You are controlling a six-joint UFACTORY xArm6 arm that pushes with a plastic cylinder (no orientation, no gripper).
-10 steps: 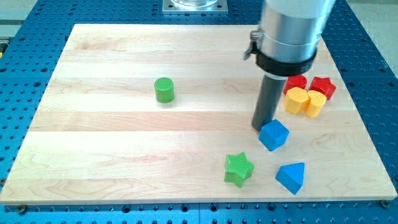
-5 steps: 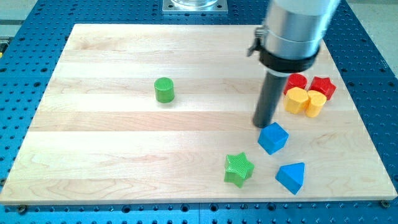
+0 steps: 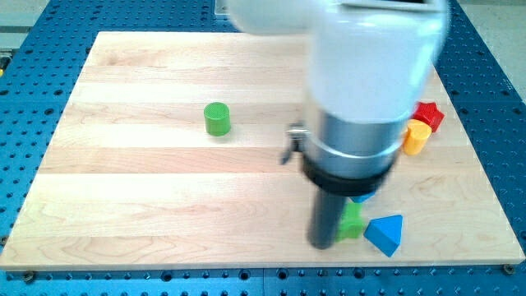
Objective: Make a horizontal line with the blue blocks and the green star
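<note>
Tip: my tip (image 3: 322, 244) is set down near the board's bottom edge, touching or just left of the green star (image 3: 352, 222); no fingers are fitted, so nothing is held.
Green star: mostly visible just right of the rod.
Blue blocks: a blue wedge-like block (image 3: 385, 233) lies just right of the star; a sliver of another blue block (image 3: 362, 197) is seen above it.
Progress: a loose cluster is judged formed, but no straight row; alignment remains.
Surfaces: ribbed plastic blocks, pale wooden board (image 3: 148, 189).
</note>
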